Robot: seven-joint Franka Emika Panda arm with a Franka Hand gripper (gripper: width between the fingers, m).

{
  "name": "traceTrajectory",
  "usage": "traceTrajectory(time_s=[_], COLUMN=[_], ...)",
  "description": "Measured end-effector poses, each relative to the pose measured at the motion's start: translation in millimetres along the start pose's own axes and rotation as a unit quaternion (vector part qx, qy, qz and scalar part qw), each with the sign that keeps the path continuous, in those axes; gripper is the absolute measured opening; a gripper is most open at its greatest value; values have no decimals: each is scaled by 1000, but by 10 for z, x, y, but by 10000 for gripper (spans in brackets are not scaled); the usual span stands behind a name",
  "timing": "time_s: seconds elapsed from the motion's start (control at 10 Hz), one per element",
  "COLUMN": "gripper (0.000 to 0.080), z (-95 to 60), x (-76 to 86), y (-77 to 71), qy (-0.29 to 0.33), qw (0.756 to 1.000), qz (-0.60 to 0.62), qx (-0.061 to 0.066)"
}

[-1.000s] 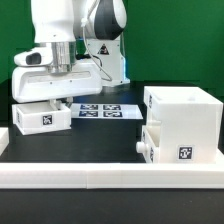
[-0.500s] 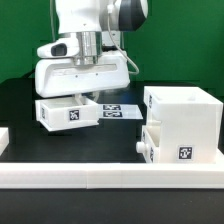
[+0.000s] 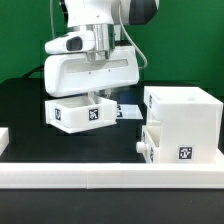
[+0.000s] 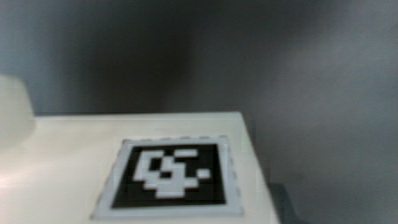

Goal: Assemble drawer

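Observation:
The white box shell (image 3: 183,115) of the drawer stands at the exterior view's right, with a tag on its lower front. One shallow tray sits in its lower slot, knob (image 3: 143,148) pointing to the exterior view's left. My gripper (image 3: 93,97) reaches down into the second tray (image 3: 78,114), shut on its wall, and holds it low over the black table, left of the shell and apart from it. My fingertips are hidden by the hand and the tray. The wrist view shows a white tray surface with a tag (image 4: 169,175) and the dark table beyond it.
The marker board (image 3: 127,110) lies flat on the table behind the held tray, partly covered by it. A long low white rail (image 3: 110,180) runs along the front edge. A small white part (image 3: 3,137) shows at the exterior view's left edge.
My gripper has moved toward the exterior view's right with the second tray in it, from the far left to near the shell. The shell and its lower tray have not moved.

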State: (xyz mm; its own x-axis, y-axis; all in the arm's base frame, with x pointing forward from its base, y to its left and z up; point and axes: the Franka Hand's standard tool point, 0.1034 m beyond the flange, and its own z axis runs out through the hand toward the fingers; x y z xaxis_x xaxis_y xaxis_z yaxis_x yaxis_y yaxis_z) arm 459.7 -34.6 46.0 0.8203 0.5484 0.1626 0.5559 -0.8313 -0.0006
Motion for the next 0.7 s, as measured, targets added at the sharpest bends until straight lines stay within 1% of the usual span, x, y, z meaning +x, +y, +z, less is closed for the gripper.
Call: traceTrajectory(time_s=[0.2,0.3,0.4,0.5,0.6,0.7], gripper=[42,42,42,42,42,42], z=[4,5,6,-8,-33,-40], x=[-7,-10,-9,35,109,139], y=[-5,-3,0,34,72,89], qy=[-1,-1,-5,-12,-11,-13], qw=[1000,1000,997,991,985,977], qz=[0,-29,-71,-134,-173,-212], qx=[1,1,4,10,6,6])
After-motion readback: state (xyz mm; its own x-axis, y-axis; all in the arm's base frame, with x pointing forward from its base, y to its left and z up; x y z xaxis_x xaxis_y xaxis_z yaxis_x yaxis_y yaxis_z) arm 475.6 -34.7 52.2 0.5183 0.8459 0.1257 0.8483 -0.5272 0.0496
